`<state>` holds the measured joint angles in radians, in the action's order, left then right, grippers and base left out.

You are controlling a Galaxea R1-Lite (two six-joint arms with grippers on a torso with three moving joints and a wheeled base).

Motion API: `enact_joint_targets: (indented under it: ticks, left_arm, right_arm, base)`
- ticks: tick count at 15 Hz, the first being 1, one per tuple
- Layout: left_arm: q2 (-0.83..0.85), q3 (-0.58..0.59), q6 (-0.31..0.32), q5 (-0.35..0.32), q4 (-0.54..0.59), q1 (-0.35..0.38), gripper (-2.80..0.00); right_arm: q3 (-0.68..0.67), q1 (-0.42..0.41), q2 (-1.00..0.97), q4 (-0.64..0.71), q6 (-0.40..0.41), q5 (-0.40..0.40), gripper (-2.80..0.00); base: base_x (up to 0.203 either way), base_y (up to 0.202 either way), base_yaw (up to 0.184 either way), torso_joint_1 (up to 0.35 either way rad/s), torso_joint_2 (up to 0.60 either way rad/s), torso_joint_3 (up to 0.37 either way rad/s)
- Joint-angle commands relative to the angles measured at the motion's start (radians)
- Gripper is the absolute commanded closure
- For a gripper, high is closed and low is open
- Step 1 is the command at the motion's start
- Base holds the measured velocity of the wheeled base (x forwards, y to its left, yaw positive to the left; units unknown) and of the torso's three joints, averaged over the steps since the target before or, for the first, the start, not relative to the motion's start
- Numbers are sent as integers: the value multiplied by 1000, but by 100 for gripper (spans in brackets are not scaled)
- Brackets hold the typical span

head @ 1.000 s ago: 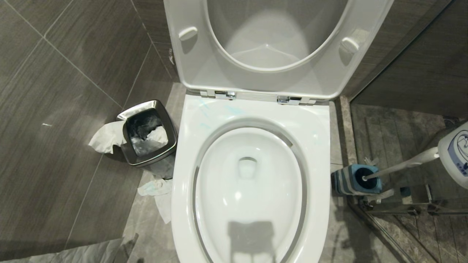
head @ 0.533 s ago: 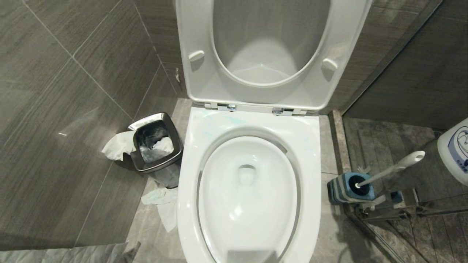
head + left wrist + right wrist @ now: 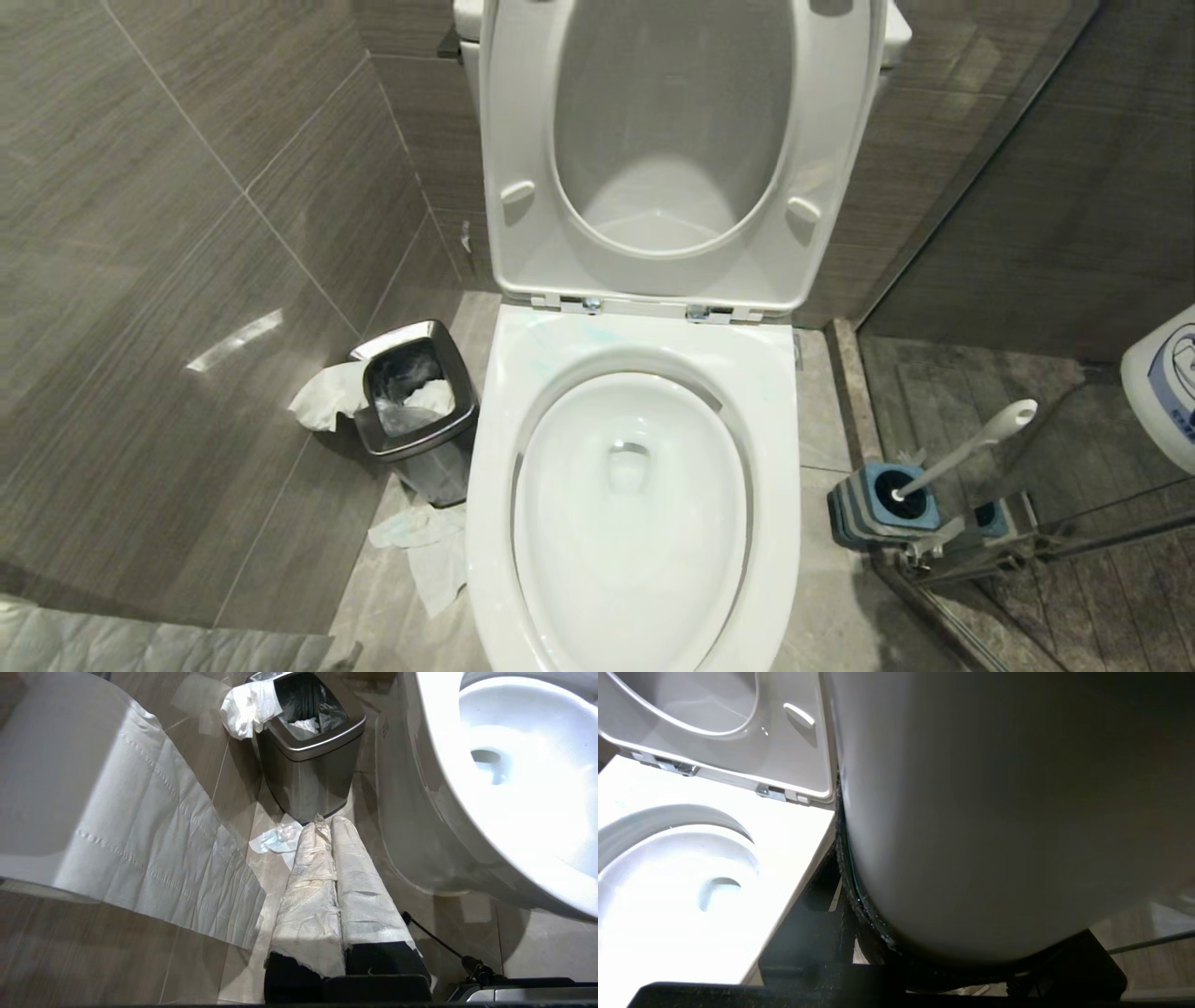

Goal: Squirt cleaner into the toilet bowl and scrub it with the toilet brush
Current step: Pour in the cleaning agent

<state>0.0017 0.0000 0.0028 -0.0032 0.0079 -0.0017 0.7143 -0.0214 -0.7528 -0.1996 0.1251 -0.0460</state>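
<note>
Right now we hold the cleaner (image 3: 1162,383) in our right gripper (image 3: 878,947), off to the right of the toilet bowl (image 3: 630,523) and not over it. The right fingers are clamped around the bottle's broad body, which fills the right wrist view. Our left gripper (image 3: 327,826) hangs low to the left of the bowl, its cloth-wrapped fingers (image 3: 310,882) pressed together on nothing. The toilet brush (image 3: 962,453) leans in its holder (image 3: 878,509) on the floor, just right of the bowl, untouched.

What worries us is the squirt. If we tip the bottle from where it hangs, the cleaner would land on the floor or on the brush holder instead of inside the bowl. A smooth, rounded bottle could also twist in our grip as we tilt it.

Only the head view shows the brush and the bottle's blue-and-white label. The left wrist view alone reveals a paper roll (image 3: 93,802) with a long hanging sheet, beside the steel bin (image 3: 310,756) left of the bowl. The right wrist view alone shows the fingers against the bottle.
</note>
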Motion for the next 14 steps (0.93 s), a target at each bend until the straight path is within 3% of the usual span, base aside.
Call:
enact_joint_targets:
  ticks: [1, 5, 8, 12, 14]
  left_arm:
    - [1, 2, 0, 0, 0, -1, 0]
    - [1, 2, 0, 0, 0, 0, 0]
    - [1, 2, 0, 0, 0, 0, 0]
    - [1, 2, 0, 0, 0, 0, 0]
    - [1, 2, 2, 0, 0, 0, 0]
  right_arm:
    - [0, 0, -7, 0, -2, 2, 0]
    - [22, 0, -33, 24, -4, 11, 0]
    - [110, 0, -56, 164, -3, 28, 0]
    - [143, 1, -112, 177, 12, 35, 0]
    - [154, 7, -139, 175, 60, 33, 0]
  base:
    - [0, 0, 0, 7, -2, 61]
    - [0, 0, 0, 1, 1, 10]
    - [0, 0, 0, 0, 0, 0]
    - [0, 0, 0, 0, 0, 0]
    - [0, 0, 0, 0, 0, 0]
